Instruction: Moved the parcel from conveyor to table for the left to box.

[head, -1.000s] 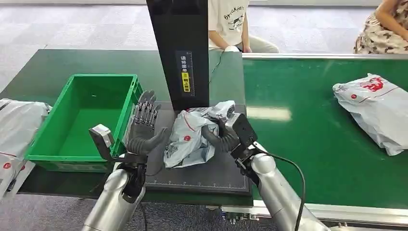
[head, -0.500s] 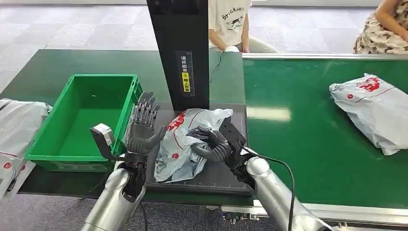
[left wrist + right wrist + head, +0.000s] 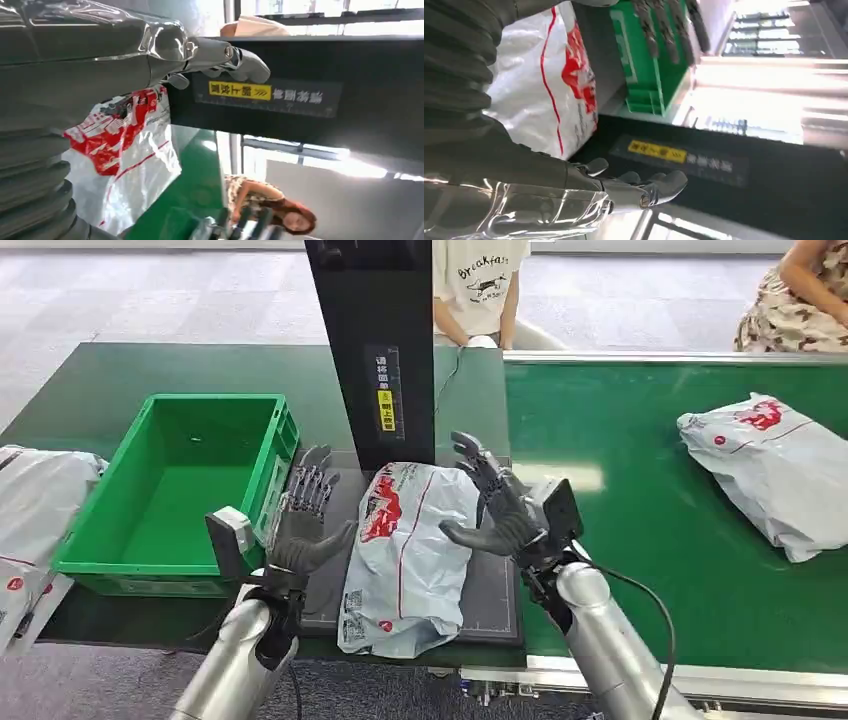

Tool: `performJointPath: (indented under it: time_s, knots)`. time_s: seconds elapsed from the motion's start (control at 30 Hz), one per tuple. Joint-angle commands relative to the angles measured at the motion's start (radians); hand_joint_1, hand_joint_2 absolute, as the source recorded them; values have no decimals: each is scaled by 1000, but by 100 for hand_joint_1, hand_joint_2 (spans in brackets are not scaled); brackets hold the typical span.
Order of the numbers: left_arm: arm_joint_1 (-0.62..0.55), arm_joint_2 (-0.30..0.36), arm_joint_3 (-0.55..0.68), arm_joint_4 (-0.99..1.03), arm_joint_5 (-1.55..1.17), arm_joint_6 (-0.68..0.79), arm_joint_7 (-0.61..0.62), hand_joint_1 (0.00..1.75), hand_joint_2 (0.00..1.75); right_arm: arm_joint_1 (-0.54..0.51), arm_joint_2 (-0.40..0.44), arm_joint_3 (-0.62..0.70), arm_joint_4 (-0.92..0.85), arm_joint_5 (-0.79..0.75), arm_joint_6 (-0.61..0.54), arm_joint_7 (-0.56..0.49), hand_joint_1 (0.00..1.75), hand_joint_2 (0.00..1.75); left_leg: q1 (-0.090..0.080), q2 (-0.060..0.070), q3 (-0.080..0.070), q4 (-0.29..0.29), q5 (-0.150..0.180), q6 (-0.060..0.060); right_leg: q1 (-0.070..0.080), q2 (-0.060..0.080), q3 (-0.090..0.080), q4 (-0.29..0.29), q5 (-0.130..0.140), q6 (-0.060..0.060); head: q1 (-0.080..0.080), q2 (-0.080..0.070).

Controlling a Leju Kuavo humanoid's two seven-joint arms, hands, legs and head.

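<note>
Right hand: you see the right hand raised just beside the right edge of the parcel, fingers spread and pointing away from the robot, thumb turned toward the parcel; it holds nothing.
Left hand: the left hand stands upright between the green crate and the parcel, palm turned to the parcel, fingers apart and straight, holding nothing.
Parcel: the grey parcel with red print lies flat on the black mat between your two hands; its near end hangs a little over the table edge.
Green crate: the green crate sits left of the mat, and you see only its bare floor inside.
Black column: the black column with a yellow label stands just behind the parcel.
Conveyor: on the green conveyor, far right, a second parcel lies well apart from the hands.
</note>
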Motion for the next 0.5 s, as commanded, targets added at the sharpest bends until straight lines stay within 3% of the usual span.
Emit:
performJointPath:
  time_s: [0.03,0.33,0.5]
  knots:
    - [-37,11,-105,138,-214,6,24,0,175,91,-44,-189,-148,15,-18,-15,0,175,0,-4,2,-2,0,0,0,-4,4,-2,-1,0,0,0]
    - [-151,21,-265,320,-717,188,193,0,175,171,-55,-328,-249,25,-46,-14,0,175,0,-5,2,-1,1,0,0,-5,4,-2,-1,0,0,0]
    - [-202,13,-315,423,-916,199,320,0,175,193,-46,-372,-284,35,-52,-5,0,175,0,-4,3,-2,1,0,0,-4,5,-3,-1,0,0,0]
